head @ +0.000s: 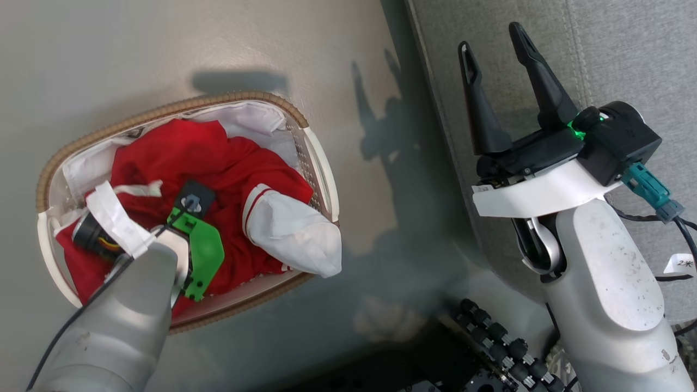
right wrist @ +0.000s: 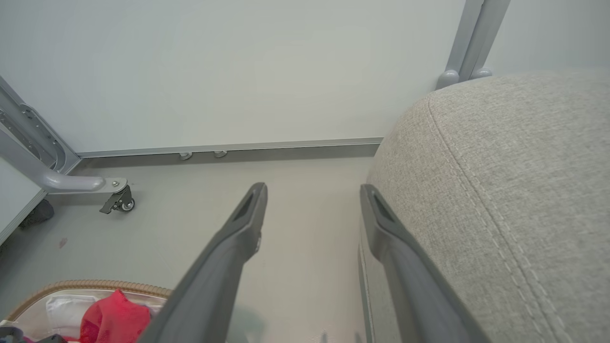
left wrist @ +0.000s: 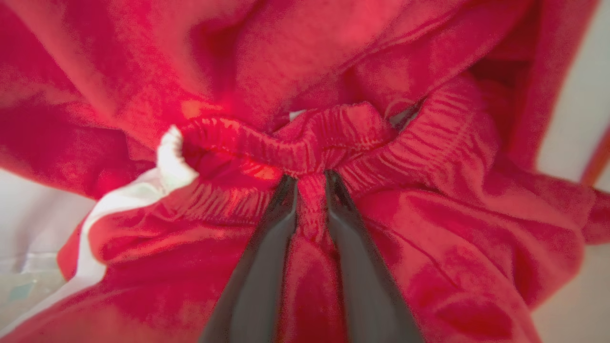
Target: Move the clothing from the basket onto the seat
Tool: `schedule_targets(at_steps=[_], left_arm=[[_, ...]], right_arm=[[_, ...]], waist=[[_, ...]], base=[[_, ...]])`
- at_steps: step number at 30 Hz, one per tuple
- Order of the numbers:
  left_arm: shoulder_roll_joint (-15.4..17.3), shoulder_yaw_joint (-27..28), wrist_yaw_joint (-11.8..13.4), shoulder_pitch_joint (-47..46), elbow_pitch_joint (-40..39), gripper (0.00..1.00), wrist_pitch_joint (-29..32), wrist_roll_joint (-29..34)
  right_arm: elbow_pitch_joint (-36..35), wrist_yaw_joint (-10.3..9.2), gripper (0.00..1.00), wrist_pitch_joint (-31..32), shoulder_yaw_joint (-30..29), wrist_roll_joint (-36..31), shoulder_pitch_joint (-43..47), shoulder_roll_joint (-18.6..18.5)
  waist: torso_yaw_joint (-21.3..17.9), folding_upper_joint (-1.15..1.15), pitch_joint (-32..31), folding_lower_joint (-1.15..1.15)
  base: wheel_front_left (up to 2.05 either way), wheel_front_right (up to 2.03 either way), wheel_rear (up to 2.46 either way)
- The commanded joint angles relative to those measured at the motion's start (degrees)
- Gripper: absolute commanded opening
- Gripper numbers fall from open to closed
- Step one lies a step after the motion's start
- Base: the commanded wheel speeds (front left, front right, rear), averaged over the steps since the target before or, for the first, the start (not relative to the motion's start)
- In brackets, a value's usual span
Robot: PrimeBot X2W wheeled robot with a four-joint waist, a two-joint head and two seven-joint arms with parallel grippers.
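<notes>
Jaws of the left gripper (left wrist: pixel 312 180) clenched on a single fold of elastic waistband, with the red shorts (left wrist: pixel 429 143) bunched to either side of the pinch in the left wrist view. Jaws of the right gripper (head: pixel 491 37) released and spread wide, held by the edge of the seat (head: pixel 631 60) at 2 o'clock in the head view.

One basket (head: pixel 163 111), oval with a brown woven rim, sits on the floor (head: pixel 109 49) at 9 o'clock in that view. A strip of floor lies between it and the one grey seat. Both pieces of clothing lie inside the basket: the shorts under the left wrist at its 7 o'clock, and a red jersey (head: pixel 218 158) heaped across the middle. One white sleeve (head: pixel 297 234), red-striped at its seam, drapes over the rim at the basket's 4 o'clock, its end hanging outside. Where one garment ends and the other begins is hard to make out from above; there appear to be two. White liner (head: pixel 256 117) shows at the basket's 12 o'clock.

In the right wrist view the seat's rounded corner lies at 3 o'clock and a strip of the basket's rim with red cloth at 7 o'clock. One caster (right wrist: pixel 125 204) stands on the floor at 9 o'clock, below the pale wall (right wrist: pixel 238 71).
</notes>
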Motion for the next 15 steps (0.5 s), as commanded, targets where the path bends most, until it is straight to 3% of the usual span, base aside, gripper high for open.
schedule_targets(at_steps=[1, 15], left_arm=[[0.3, -0.29, -0.3, 1.5, 0.33, 0.0, 0.4, -0.32], [-3.76, -0.25, -0.43, 8.34, 0.1, 0.0, -8.54, -5.32]], right_arm=[[0.22, -0.04, 1.0, -0.13, 0.06, -0.03, -0.03, -0.11], [4.78, -0.04, 1.0, -0.13, -0.55, -2.73, 4.97, -0.15]], waist=[[0.0, 0.0, -1.09, 0.0], [2.41, 0.0, -15.79, 0.0]], base=[[0.0, 0.0, 0.0], [0.0, 0.0, 0.0]])
